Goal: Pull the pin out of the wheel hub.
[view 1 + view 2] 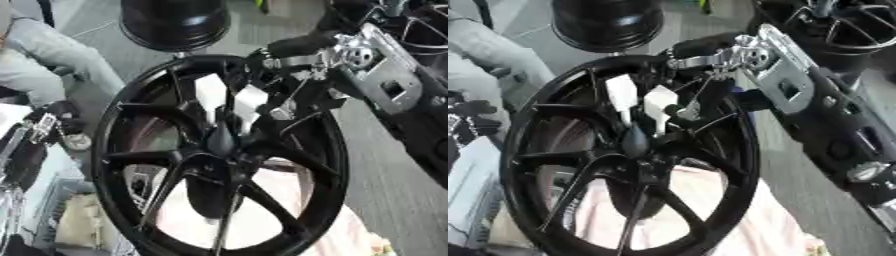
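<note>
Left eye view shows a black wheel (219, 160) filling most of the frame, lying face up with its spokes meeting at the hub (219, 145). The right hand (645, 102) comes down from the upper right on a silver-jointed arm (776, 75), its dark fingers (620, 95) at the right one of two white-headed pins standing in the hub. They are bent toward that pin (634, 140); whether they have hold of it I cannot tell. Spokes cross behind the fingers. Under the wheel lies pink cloth (728, 215). Another dark rim (175, 22) stands at the top. The left hand (39, 130) shows at the left edge, too unclear to read.
</note>
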You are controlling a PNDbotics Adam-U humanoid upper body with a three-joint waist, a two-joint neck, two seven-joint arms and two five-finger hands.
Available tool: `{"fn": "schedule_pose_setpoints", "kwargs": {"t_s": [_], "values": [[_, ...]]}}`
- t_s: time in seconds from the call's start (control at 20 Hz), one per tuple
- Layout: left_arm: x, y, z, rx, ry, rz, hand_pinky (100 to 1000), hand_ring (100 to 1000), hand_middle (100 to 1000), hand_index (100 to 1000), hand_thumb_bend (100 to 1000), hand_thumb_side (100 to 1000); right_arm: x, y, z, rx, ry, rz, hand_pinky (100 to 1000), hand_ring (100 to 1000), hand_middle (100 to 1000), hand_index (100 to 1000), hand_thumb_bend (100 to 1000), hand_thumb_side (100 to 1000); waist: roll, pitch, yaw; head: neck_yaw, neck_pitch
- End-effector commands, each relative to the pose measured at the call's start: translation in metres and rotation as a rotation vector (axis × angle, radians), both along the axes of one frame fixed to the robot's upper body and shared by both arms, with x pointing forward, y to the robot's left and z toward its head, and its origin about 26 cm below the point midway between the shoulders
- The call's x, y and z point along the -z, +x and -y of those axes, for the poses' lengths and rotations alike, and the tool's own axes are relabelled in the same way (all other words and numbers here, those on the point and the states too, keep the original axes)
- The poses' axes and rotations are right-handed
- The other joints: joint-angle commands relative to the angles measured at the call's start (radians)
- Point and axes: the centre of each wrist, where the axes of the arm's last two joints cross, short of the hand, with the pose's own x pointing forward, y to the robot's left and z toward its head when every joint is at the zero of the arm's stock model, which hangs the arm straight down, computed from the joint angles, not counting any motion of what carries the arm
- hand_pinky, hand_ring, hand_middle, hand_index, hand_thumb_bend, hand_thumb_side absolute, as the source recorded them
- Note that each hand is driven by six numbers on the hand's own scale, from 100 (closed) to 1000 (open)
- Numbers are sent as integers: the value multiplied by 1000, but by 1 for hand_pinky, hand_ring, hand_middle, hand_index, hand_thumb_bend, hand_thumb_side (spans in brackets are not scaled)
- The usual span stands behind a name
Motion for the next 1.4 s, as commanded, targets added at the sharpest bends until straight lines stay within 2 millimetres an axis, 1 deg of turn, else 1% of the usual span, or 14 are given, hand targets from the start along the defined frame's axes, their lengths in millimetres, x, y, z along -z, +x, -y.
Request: {"fn": "schedule_pose_setpoints", "kwargs": {"t_s": [0.05, 0.25, 0.9, 1.05, 1.3, 1.35, 1.4], "values": [[-10, 1, -2, 3, 25, 26, 776, 719, 744, 825, 110, 783, -12, -2, 5, -87, -103, 41, 801, 841, 849, 939, 152, 240, 5, -14, -1, 1, 5], [-10, 1, -2, 3, 25, 27, 776, 720, 745, 825, 109, 783, -7, -1, 4, -89, -114, 32, 800, 838, 839, 918, 149, 239, 5, -15, -1, 1, 5], [-10, 1, -2, 3, 24, 27, 775, 719, 745, 825, 109, 783, 6, 5, 8, -65, -142, 6, 797, 834, 834, 913, 134, 231, 5, -14, -1, 0, 5], [-10, 1, -2, 3, 24, 27, 775, 719, 745, 825, 110, 783, 7, 7, 10, -55, -145, 1, 793, 813, 824, 904, 124, 222, 5, -14, -1, 1, 5], [-10, 1, -2, 1, 24, 27, 775, 719, 745, 825, 110, 782, 6, 9, 13, -41, -141, 0, 780, 778, 760, 860, 106, 210, 5, -15, -1, 1, 5], [-10, 1, -2, 1, 24, 27, 775, 719, 745, 825, 110, 782, 5, 9, 13, -40, -137, 2, 778, 772, 714, 825, 100, 203, 5, -15, -1, 1, 5], [-10, 1, -2, 1, 24, 27, 775, 719, 745, 825, 110, 783, 4, 9, 13, -40, -132, 2, 777, 770, 704, 817, 100, 203, 5, -15, -1, 1, 5]]}}
